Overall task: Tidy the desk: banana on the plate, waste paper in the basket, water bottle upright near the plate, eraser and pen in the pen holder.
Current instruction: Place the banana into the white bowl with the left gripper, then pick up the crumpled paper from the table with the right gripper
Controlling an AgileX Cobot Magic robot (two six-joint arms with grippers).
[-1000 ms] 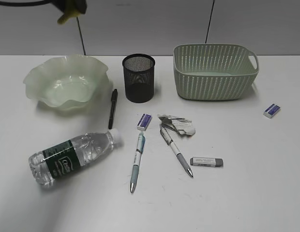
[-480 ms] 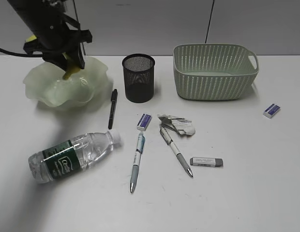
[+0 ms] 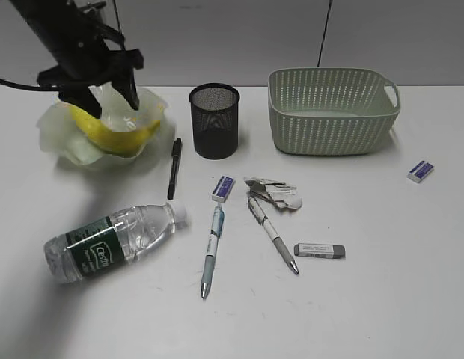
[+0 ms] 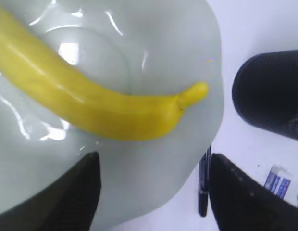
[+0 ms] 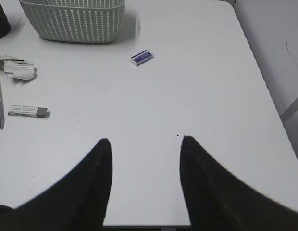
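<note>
One item is placed: the banana (image 4: 86,103) lies in the plate (image 4: 187,33), and your left gripper (image 4: 151,190) hangs spread and empty above it. Lift straight up, clear of the ruffled rim.

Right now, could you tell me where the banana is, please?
The banana lies in the plate at the exterior view's far left, beside the pen holder, under the open left gripper.

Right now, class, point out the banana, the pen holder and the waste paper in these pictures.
banana (image 4: 105,108), left wrist view, middle of its yellow body in the plate.
pen holder (image 3: 214,123), exterior view, front of its black mesh wall.
waste paper (image 3: 277,193), exterior view, centre of the crumpled scrap.
</note>
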